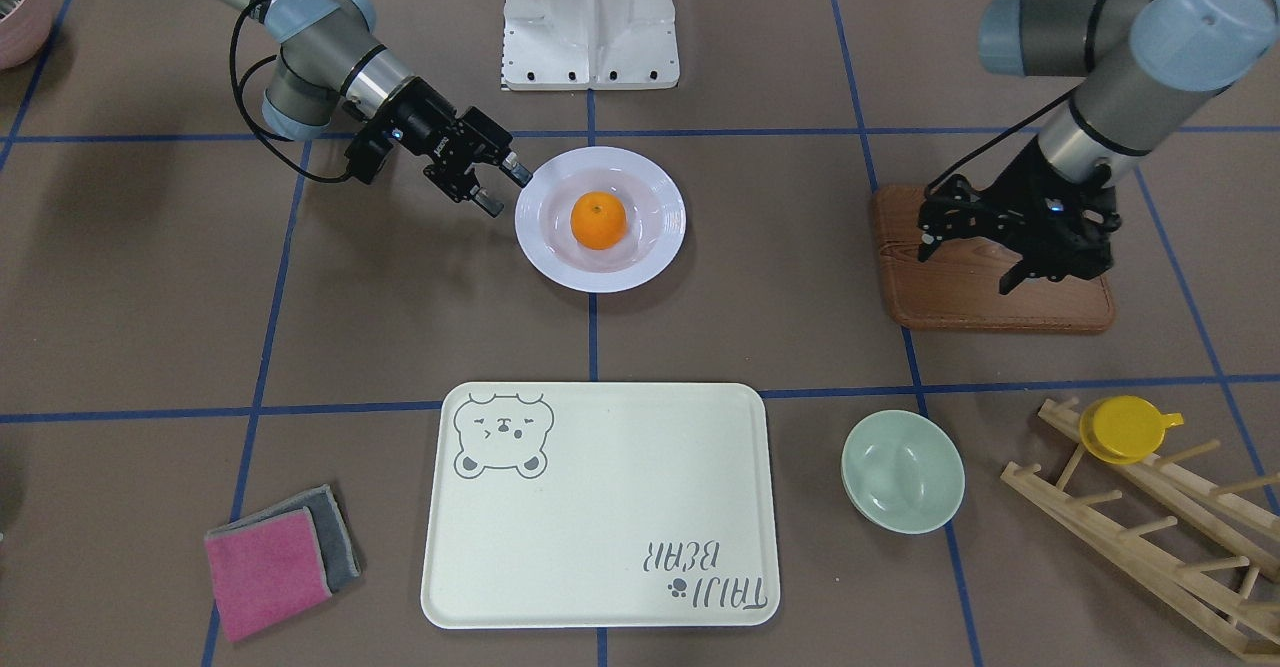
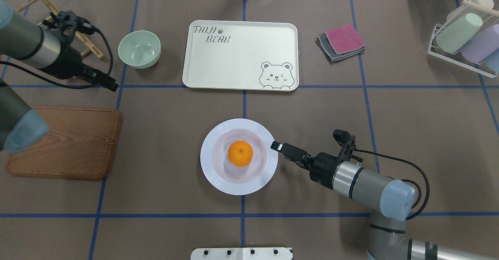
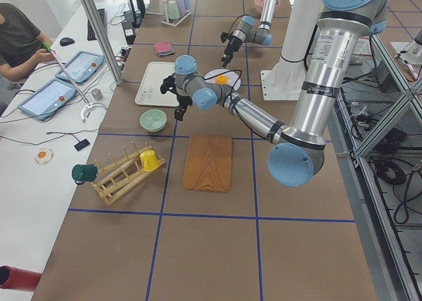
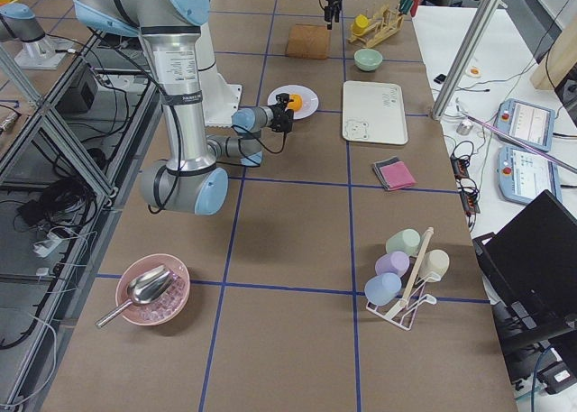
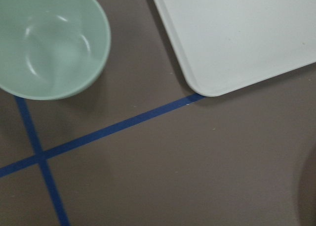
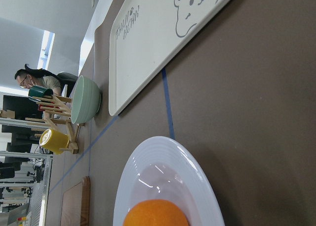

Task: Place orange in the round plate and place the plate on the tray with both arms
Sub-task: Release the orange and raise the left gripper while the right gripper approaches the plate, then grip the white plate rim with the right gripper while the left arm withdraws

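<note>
The orange (image 1: 598,220) (image 2: 240,153) lies in the middle of the white round plate (image 1: 655,247) (image 2: 218,174), which rests on the table. My right gripper (image 1: 505,188) (image 2: 277,146) is open at the plate's edge, one fingertip (image 1: 518,172) right at the rim; I cannot tell whether it touches. The right wrist view shows the plate (image 6: 202,186) very close and no fingers. The cream tray (image 1: 600,507) (image 2: 234,57) lies bare beyond the plate. My left gripper (image 1: 966,265) (image 2: 112,85) hangs open and holds nothing, above the table between the wooden board and the green bowl.
A brown wooden board (image 1: 1000,302) lies on my left. A pale green bowl (image 1: 903,470) sits beside the tray. A wooden rack with a yellow cup (image 1: 1130,427) is at the far left, folded pink and grey cloths (image 1: 270,557) beside the tray on my right.
</note>
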